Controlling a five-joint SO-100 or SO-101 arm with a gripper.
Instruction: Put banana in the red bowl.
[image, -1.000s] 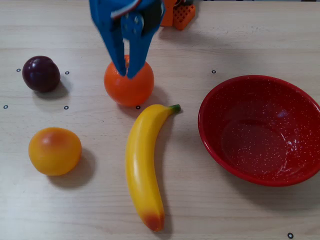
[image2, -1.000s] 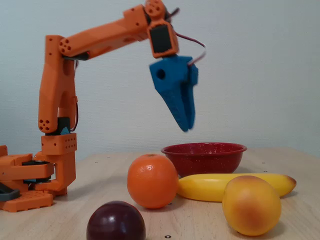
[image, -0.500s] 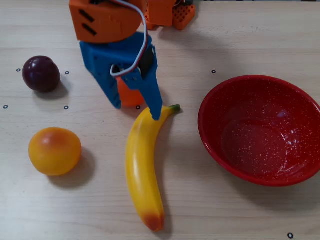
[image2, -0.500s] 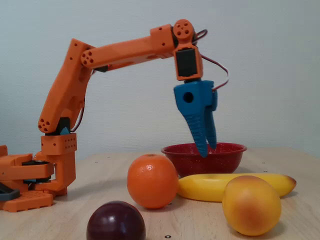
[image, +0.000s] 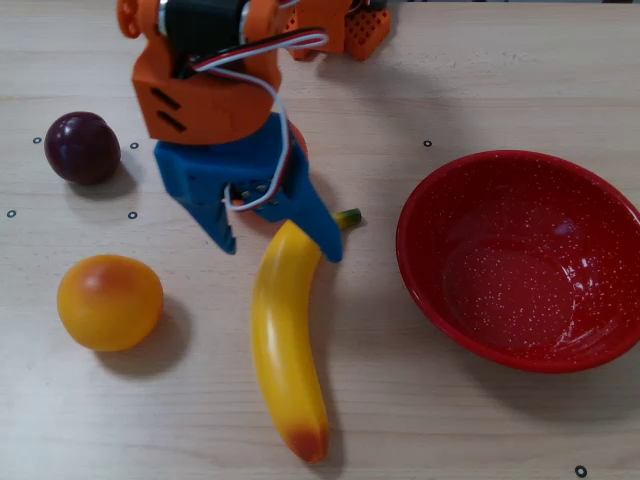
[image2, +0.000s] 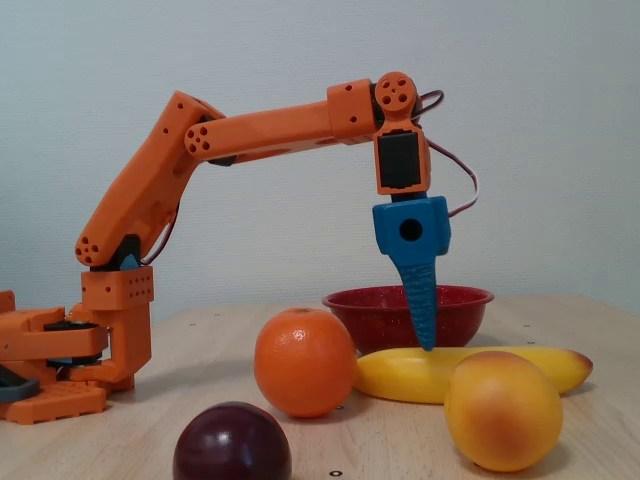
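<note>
Wooden table (image: 480, 60) with fruit, a bowl and one orange arm (image2: 260, 125). The blue gripper (image: 280, 245) points straight down, fingers spread, one fingertip (image: 330, 250) on each side of the stem end of the banana (image: 285, 350); in the fixed view the tips hang just above the fruit, and contact cannot be made out.

Red bowl (image: 520, 260): to the right of the gripper in the overhead view, apart from it, upright on the table and holding nothing (only the white-speckled red enamel of its inside shows). In the fixed view it stands behind the gripper.

Banana: flat on the table, outside the bowl, running from under the gripper toward the lower edge of the overhead view, green stem by the fingertip.

Orange (image2: 305, 360): mostly hidden under the gripper from above.

Yellow-orange fruit (image: 110, 300): lower left of the gripper.

Dark plum (image: 82, 147): upper left, well apart.
</note>
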